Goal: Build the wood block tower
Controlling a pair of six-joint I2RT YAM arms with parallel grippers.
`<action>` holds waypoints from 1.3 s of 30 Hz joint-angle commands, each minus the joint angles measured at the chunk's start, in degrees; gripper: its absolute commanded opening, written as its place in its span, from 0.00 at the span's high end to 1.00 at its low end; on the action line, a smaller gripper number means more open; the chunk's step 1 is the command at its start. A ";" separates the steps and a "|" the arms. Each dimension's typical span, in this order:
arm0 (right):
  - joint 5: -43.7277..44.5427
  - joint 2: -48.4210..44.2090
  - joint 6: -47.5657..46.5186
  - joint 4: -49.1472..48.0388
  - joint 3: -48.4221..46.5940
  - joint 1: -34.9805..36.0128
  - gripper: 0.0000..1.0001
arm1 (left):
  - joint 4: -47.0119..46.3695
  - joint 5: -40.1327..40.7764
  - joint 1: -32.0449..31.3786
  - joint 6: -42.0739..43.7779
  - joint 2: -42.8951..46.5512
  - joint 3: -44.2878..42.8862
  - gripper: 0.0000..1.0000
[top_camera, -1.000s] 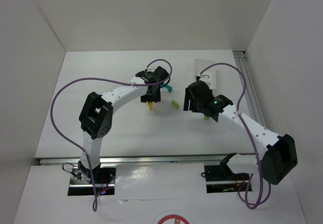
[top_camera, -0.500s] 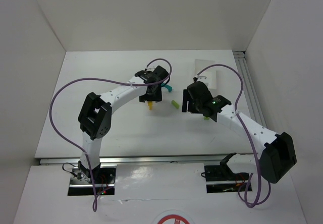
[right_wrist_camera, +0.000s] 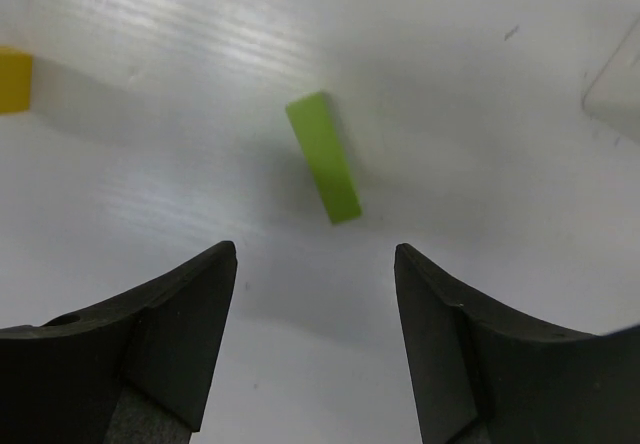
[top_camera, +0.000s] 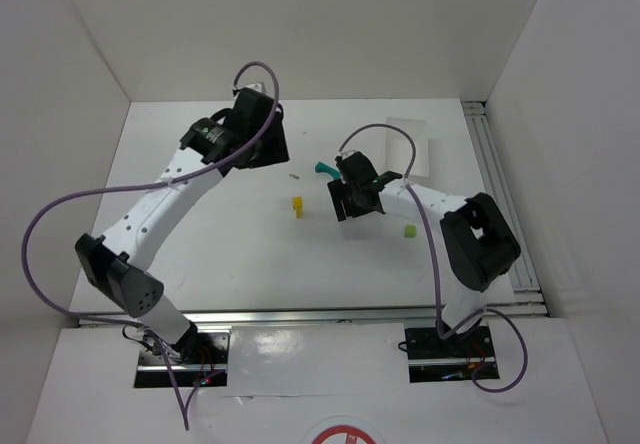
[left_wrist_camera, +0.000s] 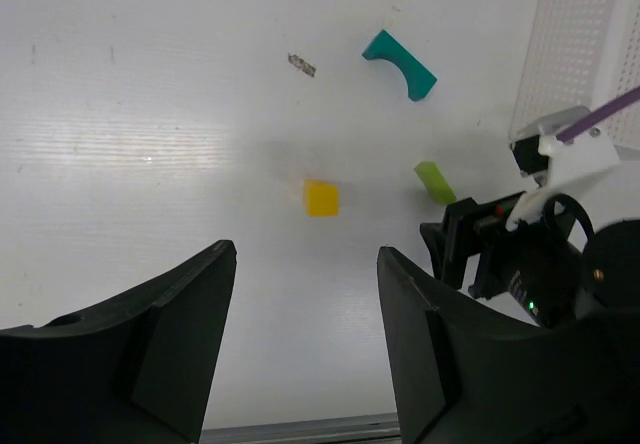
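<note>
No writing is legible; a red circular sign [top_camera: 343, 434] partly shows on the near ledge [top_camera: 320, 359].

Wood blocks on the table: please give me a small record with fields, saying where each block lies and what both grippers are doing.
tower: begun, one yellow block stacked on another
left gripper: open, empty, above the table
right gripper: open, empty, over the lime-green post
lime-green post: lying flat, touching nothing
teal arch: lying apart from the other blocks, on the side of the white tray
yellow block: on a narrower yellow block, mid-table
small green block: alone, nearer the right side
</note>
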State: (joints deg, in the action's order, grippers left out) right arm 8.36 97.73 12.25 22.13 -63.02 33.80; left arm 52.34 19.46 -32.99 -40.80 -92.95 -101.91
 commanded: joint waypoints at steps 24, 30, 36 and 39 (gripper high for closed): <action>-7.11 4.59 -5.31 -2.00 -13.27 -4.45 0.88 | 0.31 -8.99 4.25 4.93 8.65 7.95 0.29; -22.12 -17.20 -0.66 -9.46 -1.94 -8.04 0.87 | -11.34 -22.76 4.25 10.21 12.34 14.53 0.30; -36.65 -30.66 9.77 -13.07 4.30 -12.44 0.87 | -28.23 -41.12 4.87 13.11 20.61 26.14 0.30; -37.97 -34.87 18.03 -18.76 8.60 -12.44 0.85 | -39.04 -51.93 4.87 8.31 21.32 30.97 0.30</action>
State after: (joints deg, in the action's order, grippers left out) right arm -23.57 64.75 20.10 9.80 -58.83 21.12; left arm 27.97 -16.91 -28.56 -30.30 -73.03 -73.52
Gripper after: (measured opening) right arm 0.231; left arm 0.697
